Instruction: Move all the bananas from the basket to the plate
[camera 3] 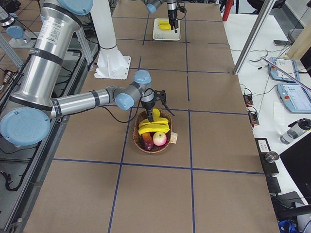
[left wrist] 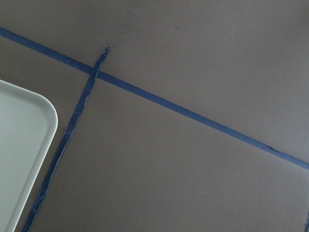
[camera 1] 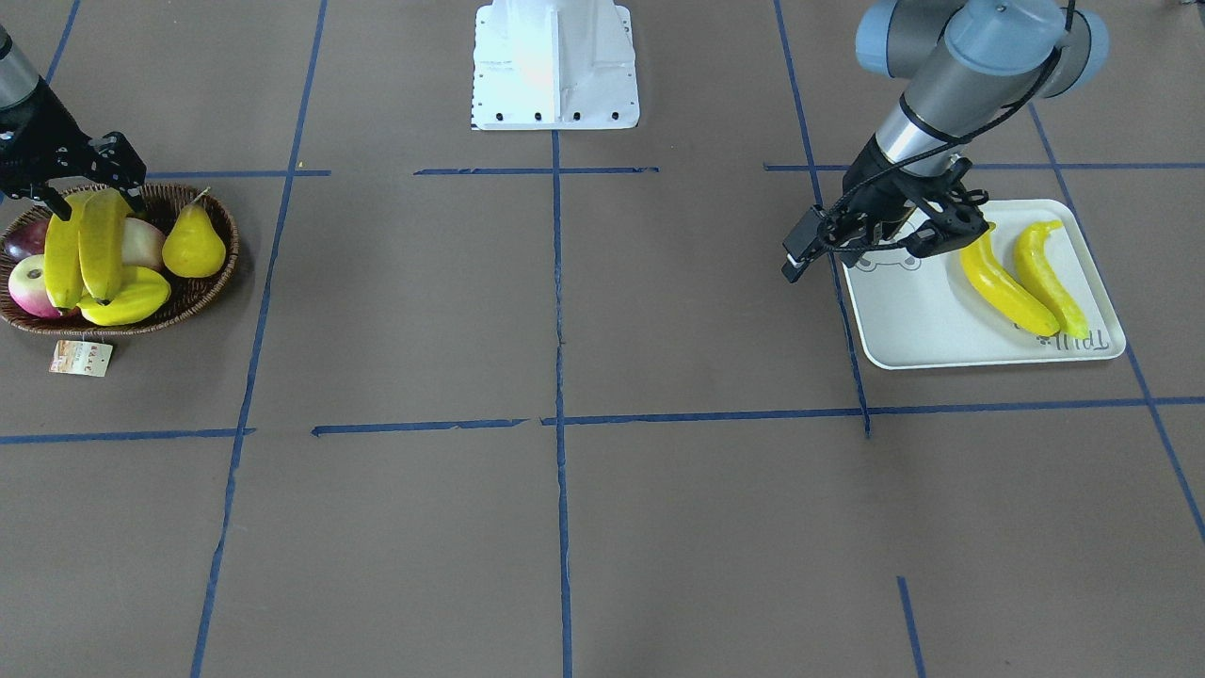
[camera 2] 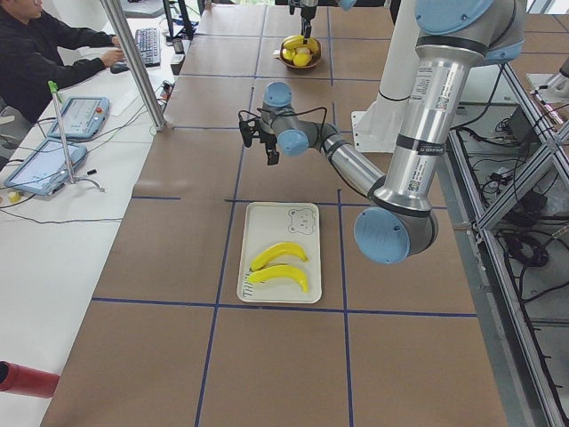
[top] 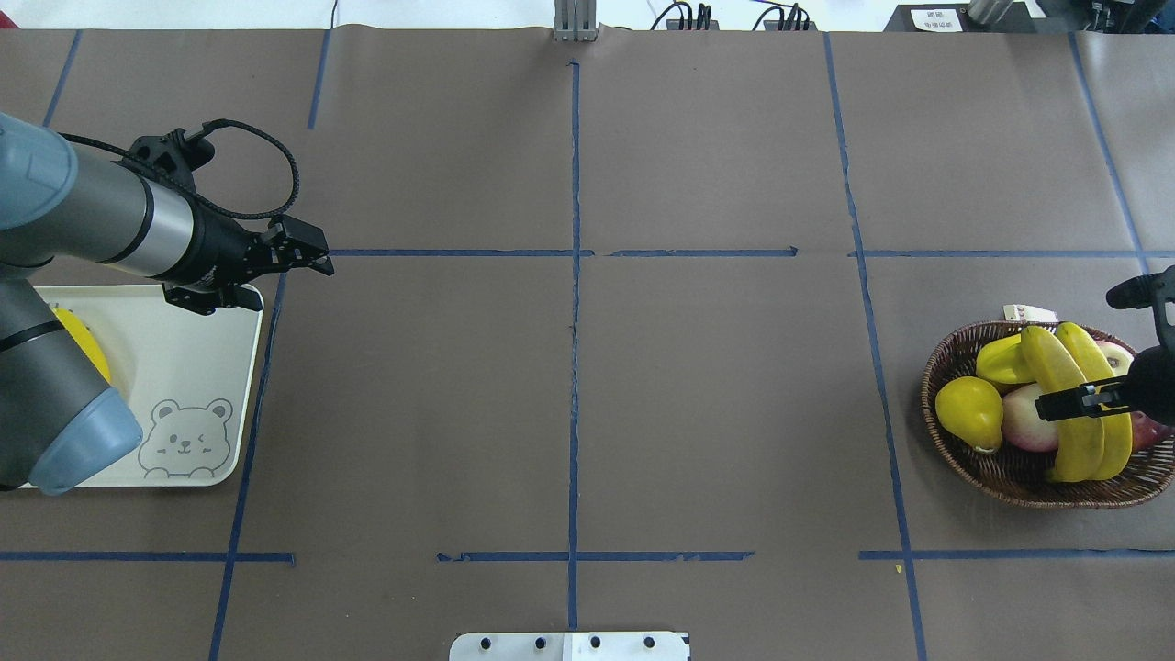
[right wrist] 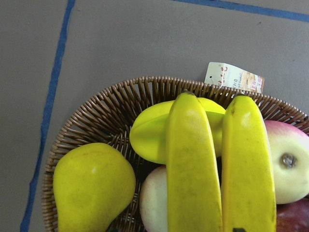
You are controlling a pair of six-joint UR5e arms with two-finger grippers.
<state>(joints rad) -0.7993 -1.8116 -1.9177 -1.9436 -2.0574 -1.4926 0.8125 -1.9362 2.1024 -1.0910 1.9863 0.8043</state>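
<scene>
Brown table (camera 1: 659, 527) crossed by blue tape (camera 1: 557, 282); basket (camera 1: 141, 328) at one end; plate (camera 1: 923, 325) opposite.

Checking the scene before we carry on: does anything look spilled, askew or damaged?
Nothing stands out. Two bananas lie side by side inside the plate, two more rest on the other fruit in the basket, and no fruit lies loose on the table.

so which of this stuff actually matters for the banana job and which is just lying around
Job: basket, plate, two bananas still to move, two bananas already moved.
Lying about: pear, starfruit, apples, paper tag.
</scene>
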